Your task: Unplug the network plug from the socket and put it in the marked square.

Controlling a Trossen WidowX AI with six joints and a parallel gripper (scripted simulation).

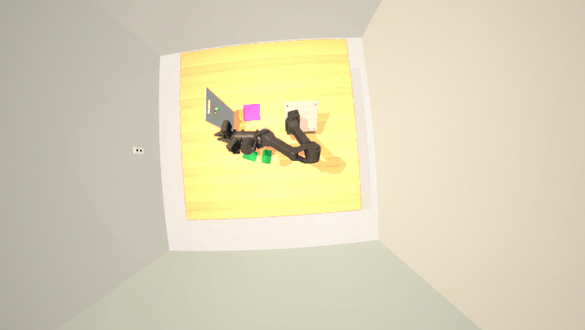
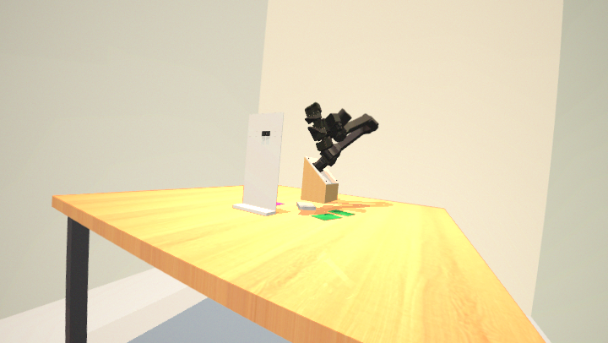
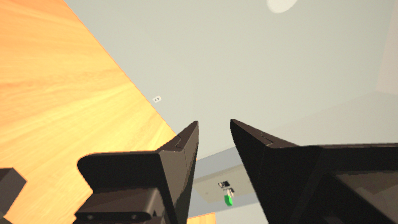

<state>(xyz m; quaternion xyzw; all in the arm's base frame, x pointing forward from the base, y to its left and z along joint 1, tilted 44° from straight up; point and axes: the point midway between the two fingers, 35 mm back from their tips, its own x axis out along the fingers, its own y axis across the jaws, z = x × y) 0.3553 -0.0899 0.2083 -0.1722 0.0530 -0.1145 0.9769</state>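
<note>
The plug (image 1: 217, 109) (image 3: 228, 199), small with a green part, sits at the socket (image 3: 223, 184) on the upright panel (image 1: 221, 116) (image 2: 261, 174) (image 3: 216, 159). Its tab is too small to make out. My gripper (image 1: 218, 136) (image 2: 308, 124) (image 3: 214, 124) is part open with nothing between its fingers. It is raised near the panel's near end, off to the side of the plug and apart from it. A magenta square (image 1: 251, 112) (image 2: 279, 204) lies flat on the table (image 1: 270, 193) (image 2: 340, 264) beside the panel.
Two green patches (image 1: 266, 156) (image 2: 326, 216) lie on the table by the arm, partly covered by it in the top view. A small pale block (image 2: 306, 205) lies between the panel and the arm's base (image 1: 309, 107) (image 2: 313, 187).
</note>
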